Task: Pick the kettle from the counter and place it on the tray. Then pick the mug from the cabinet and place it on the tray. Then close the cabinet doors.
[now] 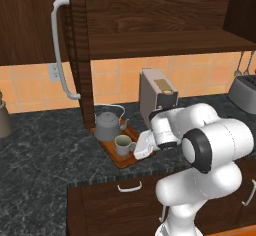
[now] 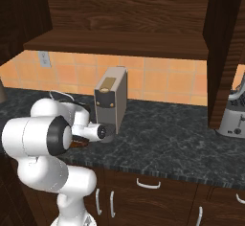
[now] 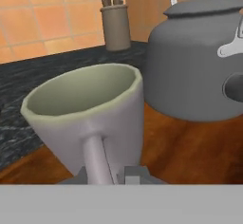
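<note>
mug (image 3: 88, 109) beside kettle (image 3: 194, 61), on tray (image 3: 190, 147)

Kettle (image 3: 194, 61) crowding mug (image 3: 90, 118) on tray (image 3: 190, 147)

Both base views look forward and down over the arm from behind, one from its left, one from its right, sharing the bench (image 1: 40, 145) and beige machine (image 2: 111, 100). The hand view sits very near the mug (image 3: 90, 118) (kettle (image 3: 194, 61) just beyond).

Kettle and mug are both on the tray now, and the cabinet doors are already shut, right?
Not quite. The kettle and mug do sit on the tray, but the left base view shows the cabinet door swung open, the shelf exposed. The doors are not yet closed.
</note>
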### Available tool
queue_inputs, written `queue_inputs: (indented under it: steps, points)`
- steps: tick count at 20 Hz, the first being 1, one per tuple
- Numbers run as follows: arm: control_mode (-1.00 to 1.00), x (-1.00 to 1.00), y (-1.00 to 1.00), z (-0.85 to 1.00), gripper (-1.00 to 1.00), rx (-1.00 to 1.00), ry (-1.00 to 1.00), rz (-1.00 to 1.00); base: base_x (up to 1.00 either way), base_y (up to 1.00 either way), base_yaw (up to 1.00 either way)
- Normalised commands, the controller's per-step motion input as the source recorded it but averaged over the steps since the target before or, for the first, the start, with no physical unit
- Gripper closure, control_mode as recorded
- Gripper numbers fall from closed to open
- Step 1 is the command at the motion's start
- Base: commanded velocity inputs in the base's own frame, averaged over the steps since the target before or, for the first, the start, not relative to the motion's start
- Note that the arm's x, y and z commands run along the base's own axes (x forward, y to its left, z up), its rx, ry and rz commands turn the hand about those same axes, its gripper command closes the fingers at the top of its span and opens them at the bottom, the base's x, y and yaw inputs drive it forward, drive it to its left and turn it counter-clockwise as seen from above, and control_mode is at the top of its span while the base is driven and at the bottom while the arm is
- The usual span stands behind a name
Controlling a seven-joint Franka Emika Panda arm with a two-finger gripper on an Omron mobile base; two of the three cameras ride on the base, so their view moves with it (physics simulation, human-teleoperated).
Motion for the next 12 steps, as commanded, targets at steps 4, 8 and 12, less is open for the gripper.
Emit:
queue_inputs:
  steps: [4, 8, 12]
  points:
    - [-1.0, 0.05, 0.0, -0.13, -1.0, -0.02, 0.0, 0.0, 0.0, 0.0, 0.0]
    - [-1.0, 0.04, -0.05, -0.1, -1.0, -0.09, 0.0, 0.0, 0.0, 0.0, 0.0]
    - [-1.0, 0.0, -0.13, -0.02, -1.0, -0.12, 0.0, 0.0, 0.0, 0.0, 0.0]
